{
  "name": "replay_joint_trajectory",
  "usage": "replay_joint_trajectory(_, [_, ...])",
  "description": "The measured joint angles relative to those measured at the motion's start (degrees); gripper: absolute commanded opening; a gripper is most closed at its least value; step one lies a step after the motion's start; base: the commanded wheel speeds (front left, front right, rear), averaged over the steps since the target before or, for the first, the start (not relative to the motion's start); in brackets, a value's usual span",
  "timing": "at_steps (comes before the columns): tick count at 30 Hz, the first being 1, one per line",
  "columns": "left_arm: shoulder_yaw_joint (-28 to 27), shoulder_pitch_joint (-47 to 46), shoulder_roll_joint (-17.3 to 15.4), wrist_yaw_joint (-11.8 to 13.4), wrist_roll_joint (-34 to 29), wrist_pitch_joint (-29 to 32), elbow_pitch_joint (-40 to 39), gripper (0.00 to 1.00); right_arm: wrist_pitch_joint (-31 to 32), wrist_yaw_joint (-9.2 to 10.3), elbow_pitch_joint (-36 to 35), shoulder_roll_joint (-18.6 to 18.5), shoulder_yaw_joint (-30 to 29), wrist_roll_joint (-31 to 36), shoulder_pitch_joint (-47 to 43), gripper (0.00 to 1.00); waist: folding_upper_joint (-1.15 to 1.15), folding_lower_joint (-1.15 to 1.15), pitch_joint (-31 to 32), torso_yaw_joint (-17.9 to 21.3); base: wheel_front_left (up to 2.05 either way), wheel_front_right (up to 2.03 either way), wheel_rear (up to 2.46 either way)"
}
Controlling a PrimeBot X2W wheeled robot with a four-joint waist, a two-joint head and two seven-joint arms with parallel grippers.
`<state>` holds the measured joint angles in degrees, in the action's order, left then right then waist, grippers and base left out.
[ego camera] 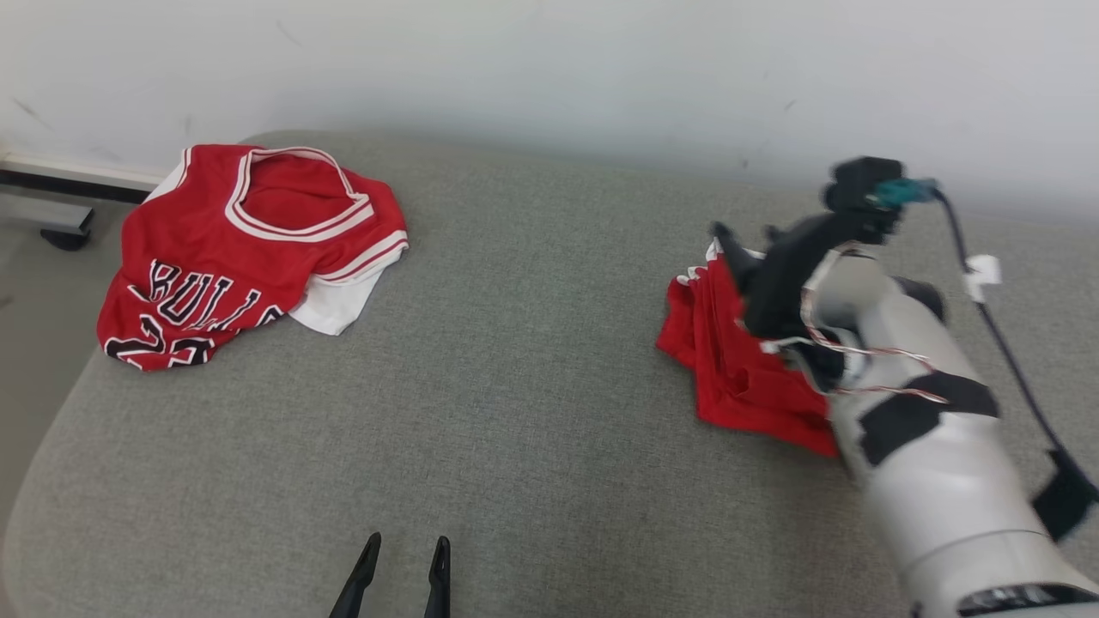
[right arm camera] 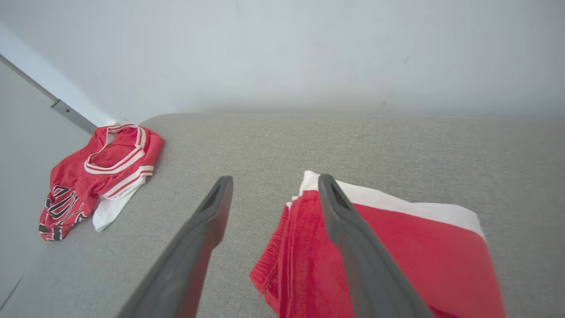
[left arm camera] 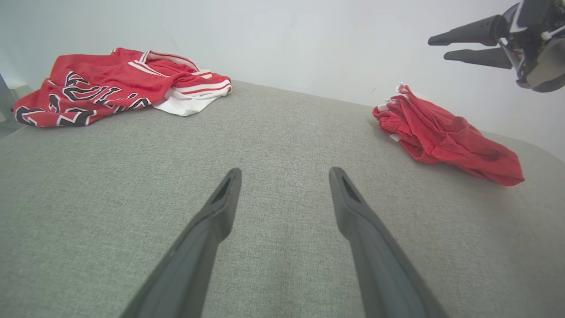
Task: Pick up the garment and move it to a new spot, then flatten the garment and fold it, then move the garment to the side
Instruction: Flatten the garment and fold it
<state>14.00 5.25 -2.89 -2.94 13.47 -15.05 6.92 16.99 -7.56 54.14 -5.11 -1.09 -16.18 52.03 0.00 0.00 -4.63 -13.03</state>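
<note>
A folded red garment with white trim [ego camera: 730,369] lies bunched on the right side of the grey padded surface [ego camera: 515,386]. It also appears in the left wrist view [left arm camera: 441,137] and the right wrist view [right arm camera: 419,256]. My right gripper [ego camera: 745,236] hangs above its far left end, open, with nothing between its fingers. The left wrist view shows this gripper [left arm camera: 438,48] well clear of the cloth, and its own view shows spread fingers [right arm camera: 274,179]. My left gripper [ego camera: 408,542] rests open near the front edge, far from the garment, fingers apart [left arm camera: 284,172].
A red Bulls jersey [ego camera: 232,257] with white lining lies crumpled at the far left corner [left arm camera: 110,86] [right arm camera: 97,172]. A pale wall [ego camera: 549,69] runs behind the surface. Bare grey fabric stretches between the two clothes.
</note>
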Motion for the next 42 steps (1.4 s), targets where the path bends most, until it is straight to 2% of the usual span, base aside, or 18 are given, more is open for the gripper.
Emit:
replay_joint_trajectory(5, [0.8, 0.0, 0.0, 0.1, 0.1, 0.0, -0.1, 1.00, -4.1, 0.00, 0.0, -8.0, -1.5, 3.5, -4.4, 1.00, 0.00, 0.00, 0.9, 0.7, 0.00, 0.00, 0.00])
replay_joint_trajectory(9, [1.2, 0.0, 0.0, 0.0, 0.1, 0.0, 0.0, 1.00, -8.1, 0.00, 0.5, -10.9, -3.4, 5.9, -9.2, 1.00, 0.00, 0.00, 1.5, 0.3, 0.00, 0.00, 0.00])
replay_joint_trajectory(10, [1.2, 0.1, 0.0, 0.0, 0.1, 0.0, 0.0, 1.00, -8.8, 0.00, 0.7, -10.9, -3.5, 6.3, -10.3, 0.88, 0.00, 0.00, 1.7, 0.3, 0.00, 0.00, 0.00])
replay_joint_trajectory(11, [1.1, 0.2, 0.0, 0.0, 0.1, 0.0, 0.0, 1.00, -9.4, 0.00, 0.9, -10.5, -3.6, 6.5, -11.4, 0.41, 0.00, 0.00, 1.8, 0.2, 0.00, 0.00, 0.00])
replay_joint_trajectory(12, [0.9, 0.3, 0.0, 0.0, 0.1, 0.0, 0.0, 1.00, -10.0, 0.00, 0.9, -10.0, -3.5, 6.7, -12.2, 0.02, 0.00, 0.00, 1.8, 0.3, 0.00, 0.00, 0.00])
replay_joint_trajectory(13, [0.8, 0.4, 0.0, -0.1, 0.0, 0.0, 0.0, 1.00, -10.5, 0.00, 0.9, -9.5, -2.9, 7.1, -12.8, 0.00, 0.00, 0.00, 1.8, 0.4, 0.00, 0.00, 0.00])
replay_joint_trajectory(20, [-0.2, 0.7, 0.0, -0.2, -0.4, 0.0, 0.0, 1.00, -12.2, 0.00, 1.6, -4.1, 2.0, 8.9, -16.1, 0.00, 0.00, 0.00, 1.6, 1.4, 0.00, 0.00, 0.00])
replay_joint_trajectory(25, [-0.2, 0.7, 0.0, -0.6, -0.6, 0.0, 0.3, 1.00, -12.1, 0.00, 1.5, -0.5, 6.2, 7.3, -17.6, 0.00, 0.00, 0.00, 2.1, 1.7, 0.00, 0.00, 0.00])
replay_joint_trajectory(30, [-0.6, 1.8, 0.0, -0.6, -0.6, 0.0, 0.4, 1.00, -11.0, 0.00, -1.2, 1.4, 14.6, 2.5, -21.2, 0.00, 0.00, 0.00, 3.1, 2.3, 0.00, 0.00, 0.00])
replay_joint_trajectory(34, [-1.1, 2.8, 0.0, -0.6, -0.6, 0.0, 0.4, 1.00, -10.8, 0.00, -7.0, 2.0, 19.9, -4.3, -23.8, 0.00, 0.00, 0.00, 3.8, 3.6, 0.00, 0.00, 0.00])
replay_joint_trajectory(35, [-1.3, 3.0, 0.0, -0.6, -0.6, 0.0, 0.4, 1.00, -11.2, 0.00, -8.8, 2.1, 20.5, -6.0, -24.7, 0.43, 0.00, 0.00, 4.1, 3.9, 0.00, 0.00, 0.00])
replay_joint_trajectory(36, [-1.4, 3.2, 0.0, -0.5, -0.6, 0.0, 0.4, 1.00, -11.8, 0.00, -10.5, 2.1, 21.1, -7.3, -25.6, 1.00, 0.00, 0.00, 4.3, 4.2, 0.00, 0.00, 0.00])
replay_joint_trajectory(38, [-2.1, 3.6, 0.0, -0.5, -0.5, 0.0, 0.3, 1.00, -13.8, 0.00, -15.7, 2.1, 20.7, -10.1, -29.1, 1.00, 0.00, -0.01, 5.2, 5.1, 0.00, 0.00, 0.00])
replay_joint_trajectory(42, [-3.2, 3.9, 0.0, -0.1, -0.1, 0.0, -0.2, 1.00, -18.4, 0.00, -23.9, 2.1, 18.4, -10.0, -34.3, 1.00, 0.00, -0.01, 6.0, 6.6, 0.00, 0.00, 0.00])
